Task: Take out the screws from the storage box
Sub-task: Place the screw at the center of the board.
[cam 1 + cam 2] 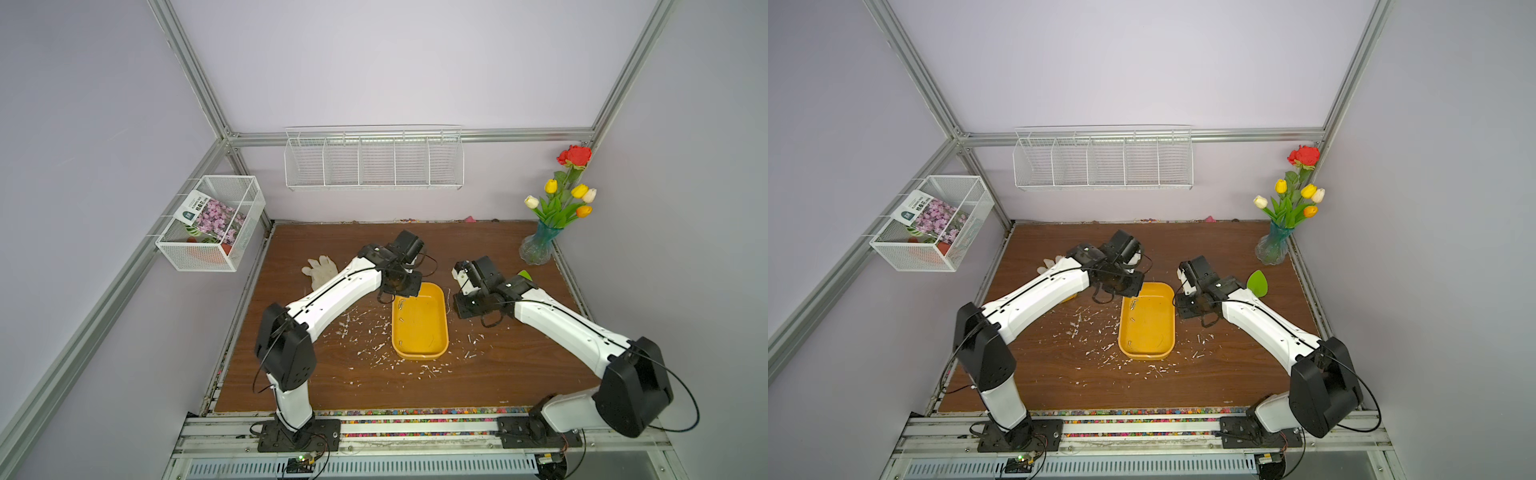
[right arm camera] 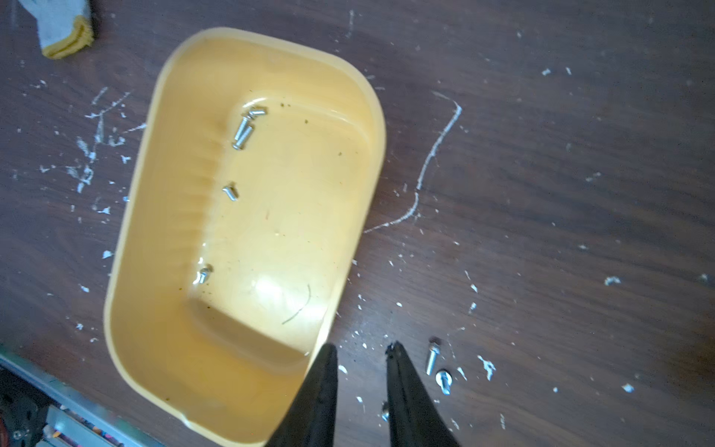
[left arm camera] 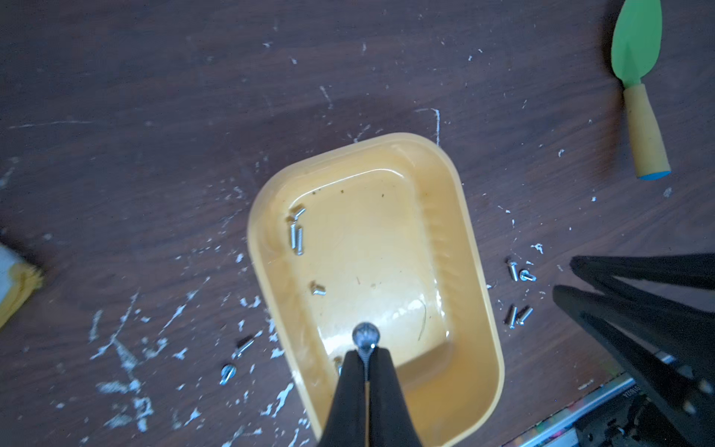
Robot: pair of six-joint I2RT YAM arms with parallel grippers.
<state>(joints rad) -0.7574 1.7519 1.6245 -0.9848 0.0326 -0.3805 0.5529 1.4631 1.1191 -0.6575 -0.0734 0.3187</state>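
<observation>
Left jaws pinch a screw over the storage box, right jaws apart; barely held, it may drop.

The storage box sits mid-way on the desk, screws along its 9 o'clock wall — a glove at its 10 o'clock, loose screws at 4 o'clock, a vase at 2 o'clock.

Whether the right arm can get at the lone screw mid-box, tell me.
Probably yes. The right tool hangs open beside the storage box; the lone screw lies apart from the others on the box's bare floor, with nothing over it.
</observation>
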